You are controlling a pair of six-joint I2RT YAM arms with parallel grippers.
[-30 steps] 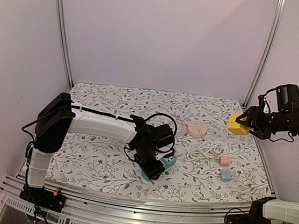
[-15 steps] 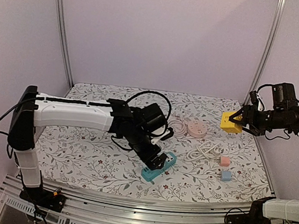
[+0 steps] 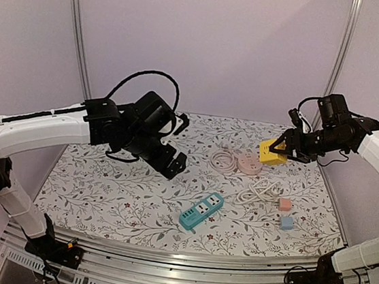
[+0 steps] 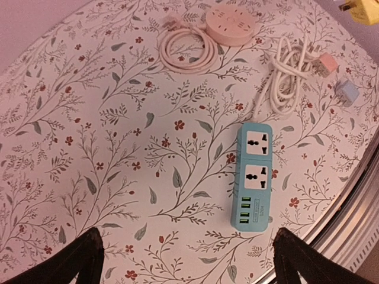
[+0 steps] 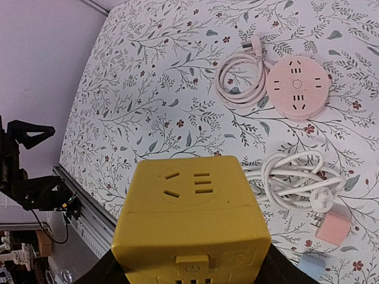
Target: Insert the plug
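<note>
**Table** [image 3: 101,194]: covered with a floral-print cloth and carrying all the loose items below.

**Left hand** [image 3: 181,143]: raised above the middle-left of the table. Its fingers [image 4: 80,260] are spread wide, with nothing between them. In the left wrist view it looks down on the teal strip.

**Right hand** [image 3: 286,147]: in the air over the far right of the table, pinching the yellow cube socket [image 3: 270,153] by two opposite sides. In the right wrist view the cube's outlet face points towards the camera and a button shows on its lower side.

**Teal power strip** [image 3: 201,210]: lies flat near the front edge of the table, set diagonally, well apart from both hands. It has two large outlets and a row of four green ports at one end.

**White cord** [image 3: 261,190]: a loose coil just beyond the teal strip. Its white plug [image 5: 323,201] lies on the cloth, unplugged, beside the pink adapter.

**Pink round socket** [image 3: 248,164]: flat on the table at centre-back. Its pink cord [image 3: 225,161] is coiled just to its left, with the plug [image 5: 254,42] lying free at the coil's far side.

**Pink adapter** [image 3: 284,204]: a small cube to the right of the white coil.

**Blue adapter** [image 3: 286,222]: a small cube just in front of the pink one.
</note>
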